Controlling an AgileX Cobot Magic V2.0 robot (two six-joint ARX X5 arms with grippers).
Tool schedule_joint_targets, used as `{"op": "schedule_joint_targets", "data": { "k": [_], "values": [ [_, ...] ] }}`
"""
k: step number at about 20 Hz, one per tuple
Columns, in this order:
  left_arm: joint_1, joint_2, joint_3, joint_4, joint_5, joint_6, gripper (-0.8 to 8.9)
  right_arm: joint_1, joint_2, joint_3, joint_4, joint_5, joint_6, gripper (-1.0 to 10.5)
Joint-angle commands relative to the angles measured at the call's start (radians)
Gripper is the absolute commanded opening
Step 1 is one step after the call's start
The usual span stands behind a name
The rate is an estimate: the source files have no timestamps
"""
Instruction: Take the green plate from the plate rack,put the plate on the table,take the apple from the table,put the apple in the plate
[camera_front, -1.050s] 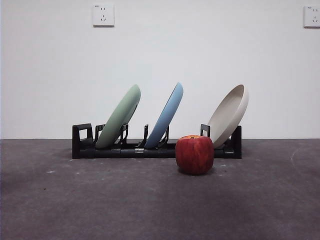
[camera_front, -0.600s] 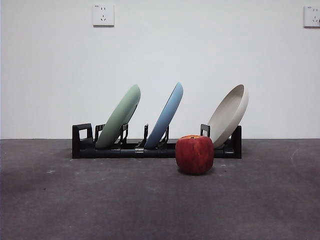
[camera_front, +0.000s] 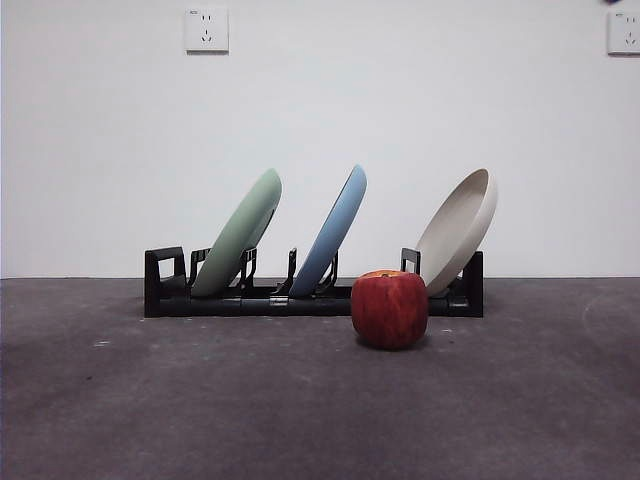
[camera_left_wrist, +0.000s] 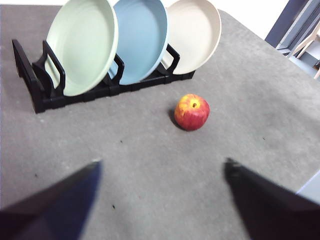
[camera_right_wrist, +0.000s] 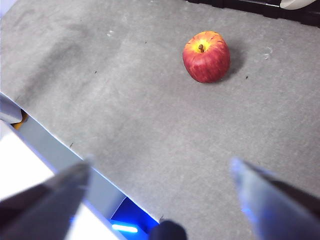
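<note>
Three plates lean in the plate rack (camera_front: 312, 298): the green plate (camera_front: 238, 233), one blue (camera_front: 330, 232), one cream (camera_front: 458, 231). One apple (camera_front: 389, 308) sits on the worktop (camera_front: 200, 400) before the rack. Left pincer (camera_left_wrist: 160, 200) and right pincer (camera_right_wrist: 160, 200) both hang spread apart.

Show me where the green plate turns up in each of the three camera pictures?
Front view: green plate leans in the plate rack, leftmost of three plates.
Left wrist view: green plate in the rack's end slot, beside the blue plate.
Right wrist view: not in it.
Shared landmark: the apple.
</note>
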Motion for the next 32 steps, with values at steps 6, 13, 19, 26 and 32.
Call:
{"op": "schedule_joint_targets", "data": {
  "k": [6,13,19,26,32],
  "values": [
    [-0.092,0.149,0.040,0.195,-0.050,-0.027,7.05,0.002,0.000,0.003,0.004,0.002,0.008,6.9],
    [-0.251,0.580,0.299,0.351,-0.161,-0.021,7.04,0.002,0.000,0.003,0.004,0.001,0.007,6.9],
    [-0.316,0.961,0.576,0.422,-0.225,-0.018,7.04,0.002,0.000,0.003,0.004,0.002,0.008,6.9],
    [-0.348,1.265,0.798,0.449,-0.320,-0.001,7.00,0.002,0.000,0.003,0.003,0.002,0.007,6.9],
    [-0.367,1.368,0.820,0.477,-0.360,0.002,6.82,0.002,0.000,0.003,0.003,0.002,0.007,6.9]
  ]
}}
